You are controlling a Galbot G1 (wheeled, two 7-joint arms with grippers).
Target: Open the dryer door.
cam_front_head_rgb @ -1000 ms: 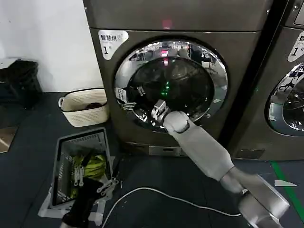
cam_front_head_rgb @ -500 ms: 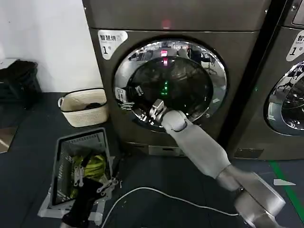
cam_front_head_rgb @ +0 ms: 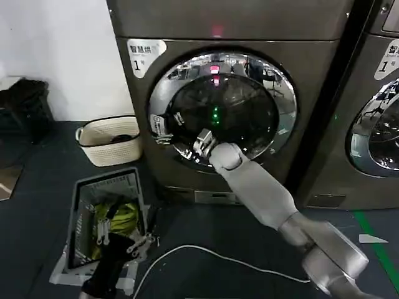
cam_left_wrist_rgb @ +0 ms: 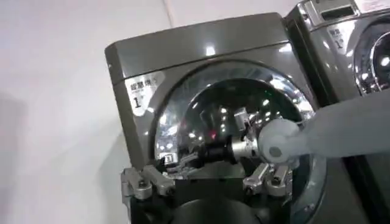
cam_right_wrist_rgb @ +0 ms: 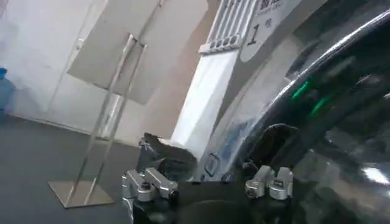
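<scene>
Chrome rings the dryer door [cam_front_head_rgb: 222, 111], and the right gripper [cam_front_head_rgb: 176, 132] reaches onto that ring's lower left part by the small latch tab, though whether its jaws are parted or closed on anything I cannot tell. The door looks shut flush in the front of the left-hand machine, which stands on the floor against the back wall, so the step in hand seems to be catching the latch edge; a good pull would hook that rim firmly and swing outward toward the hinge side rather than slide along the slippery chrome. Down over the floor's near-left corner the left gripper [cam_front_head_rgb: 142, 242] hangs idle above a grey crate [cam_front_head_rgb: 84, 205], with a cream basket [cam_front_head_rgb: 109, 141] nearby.
</scene>
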